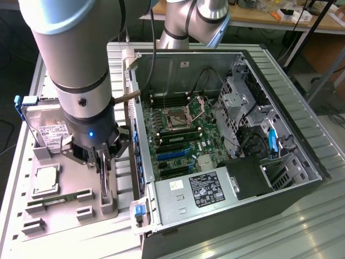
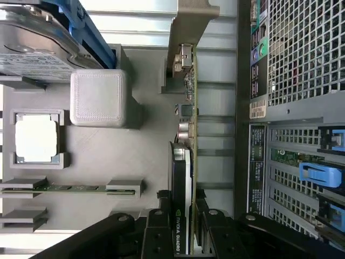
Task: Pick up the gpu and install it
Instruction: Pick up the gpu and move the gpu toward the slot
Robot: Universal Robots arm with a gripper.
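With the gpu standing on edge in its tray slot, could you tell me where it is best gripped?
Pinch the gpu across its two flat faces at the cooler end, away from the bracket, coming straight down from above: its top edge stands free while the tray holds its lower edge. The gripper is clamped just there.

Arm [image 1: 75,54] vertical, gripper [image 1: 103,172] pointing down, fingers [image 2: 159,232] apparently pinching gpu [image 2: 180,167].

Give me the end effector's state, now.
End effector: closed on the thin black-faced graphics card with the silver metal bracket, standing on edge in the grey plastic tray.
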